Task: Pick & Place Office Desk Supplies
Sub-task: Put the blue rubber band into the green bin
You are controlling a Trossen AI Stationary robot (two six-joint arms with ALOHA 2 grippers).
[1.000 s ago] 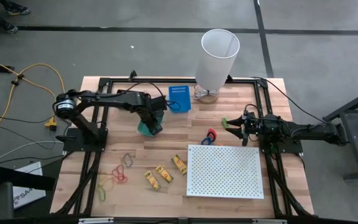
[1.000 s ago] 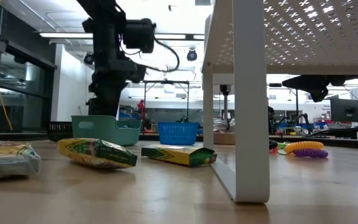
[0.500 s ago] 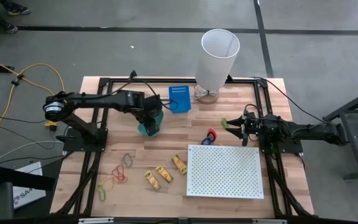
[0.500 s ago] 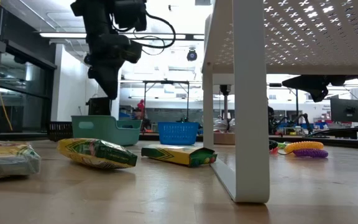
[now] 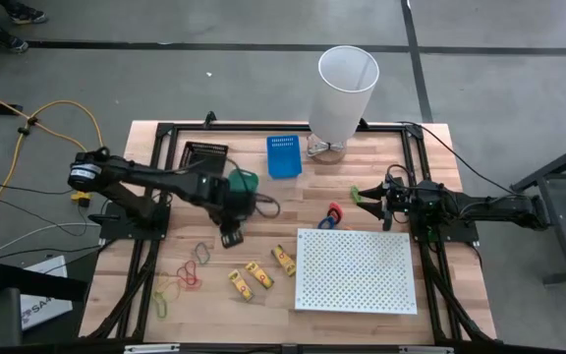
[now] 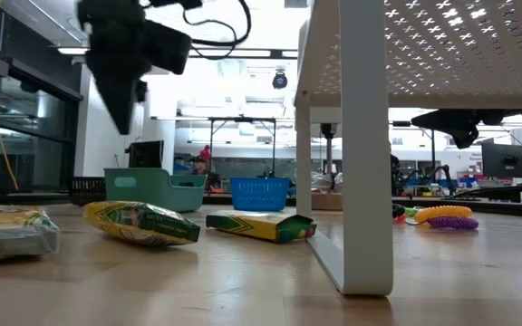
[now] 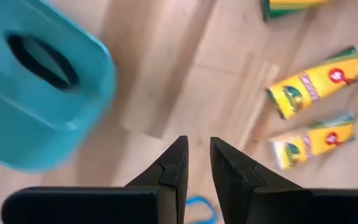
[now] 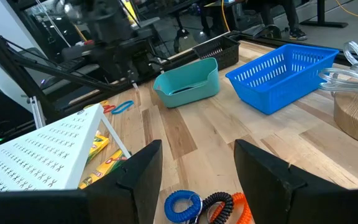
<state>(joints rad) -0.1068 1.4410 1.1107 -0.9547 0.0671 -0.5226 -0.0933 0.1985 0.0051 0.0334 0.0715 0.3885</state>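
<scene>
Left gripper [image 5: 230, 239], jaws nearly closed and empty, above bare wood between teal bin [image 5: 243, 183] and crayon packs [image 5: 259, 273] lying near white board [image 5: 355, 270]; risk: narrow jaws merely nudging a pack.

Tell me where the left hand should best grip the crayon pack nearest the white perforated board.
Probably across its short width at mid-length, from above: the pack lies flat and slanted on the table, narrow sides exposed, clear of the perforated board. The left hand is nearly shut and must open first.
</scene>
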